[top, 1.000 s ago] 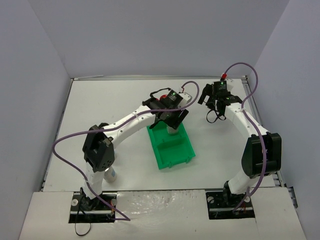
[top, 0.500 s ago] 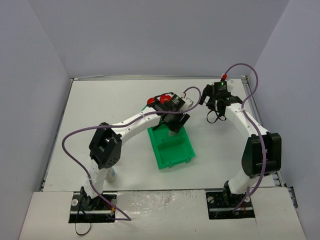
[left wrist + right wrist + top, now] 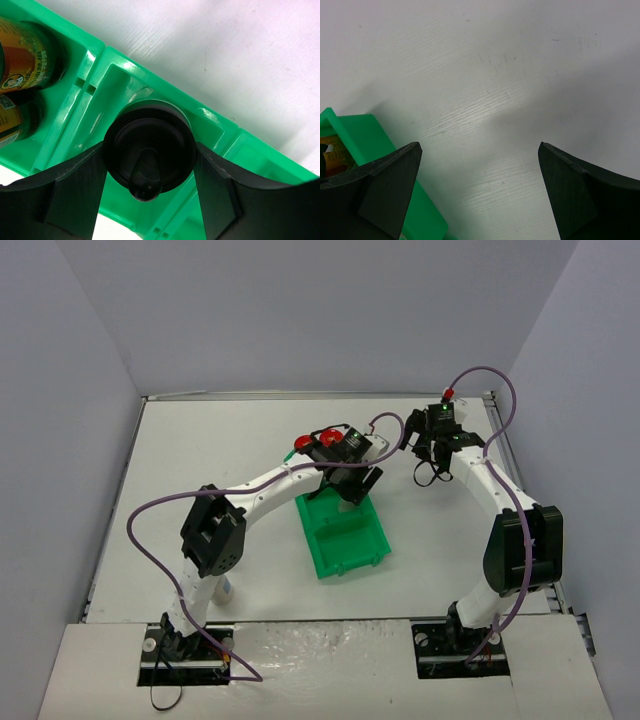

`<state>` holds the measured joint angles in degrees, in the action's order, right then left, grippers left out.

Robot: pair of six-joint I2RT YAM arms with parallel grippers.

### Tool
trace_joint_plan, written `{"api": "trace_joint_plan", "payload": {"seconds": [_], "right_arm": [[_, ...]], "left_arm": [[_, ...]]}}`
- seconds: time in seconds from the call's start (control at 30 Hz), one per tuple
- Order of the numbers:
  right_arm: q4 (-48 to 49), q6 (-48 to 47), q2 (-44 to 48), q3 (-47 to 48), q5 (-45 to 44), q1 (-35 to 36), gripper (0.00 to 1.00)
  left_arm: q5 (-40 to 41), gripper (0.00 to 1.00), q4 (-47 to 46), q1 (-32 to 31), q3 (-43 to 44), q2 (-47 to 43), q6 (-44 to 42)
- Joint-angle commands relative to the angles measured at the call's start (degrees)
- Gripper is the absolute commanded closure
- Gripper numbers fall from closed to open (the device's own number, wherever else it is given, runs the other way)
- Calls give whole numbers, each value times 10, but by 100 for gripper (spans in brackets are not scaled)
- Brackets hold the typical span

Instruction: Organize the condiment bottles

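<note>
A bottle with a black cap [image 3: 148,155] stands in a compartment of the green bin [image 3: 120,75]. My left gripper [image 3: 150,150] is around it, with a finger against each side of the cap. Two dark jars [image 3: 27,55] fill the compartment beside it, and their red caps [image 3: 329,436] show in the top view just past the left gripper [image 3: 348,483]. My right gripper [image 3: 480,150] hangs open over bare table to the right of the bin, holding nothing. In the top view the right gripper [image 3: 425,448] is at the back right.
The green bin [image 3: 350,540] lies slanted mid-table, and its near compartments show only green. Its corner [image 3: 360,150] reaches into the left of the right wrist view. A small pale bottle [image 3: 226,588] stands by the left arm's base.
The left arm has come down a little over the bin's far end, uncovering the two red caps. The right arm has hardly moved.
</note>
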<state>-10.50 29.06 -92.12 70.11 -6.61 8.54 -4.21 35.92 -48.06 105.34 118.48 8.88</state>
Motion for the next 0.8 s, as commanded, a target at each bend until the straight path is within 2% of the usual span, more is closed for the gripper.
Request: {"api": "trace_joint_plan", "payload": {"seconds": [0.0, 0.17, 0.53, 0.77], "right_arm": [[19, 1, 24, 11, -1, -5, 0], [18, 1, 23, 11, 1, -5, 0], [19, 1, 23, 8, 2, -5, 0], [19, 1, 23, 6, 2, -5, 0]], "left_arm": [[17, 24, -13, -8, 36, -24, -10], [34, 17, -5, -12, 41, -35, -22], [96, 16, 11, -14, 58, -77, -51], [115, 16, 55, -15, 75, -107, -51]]}}
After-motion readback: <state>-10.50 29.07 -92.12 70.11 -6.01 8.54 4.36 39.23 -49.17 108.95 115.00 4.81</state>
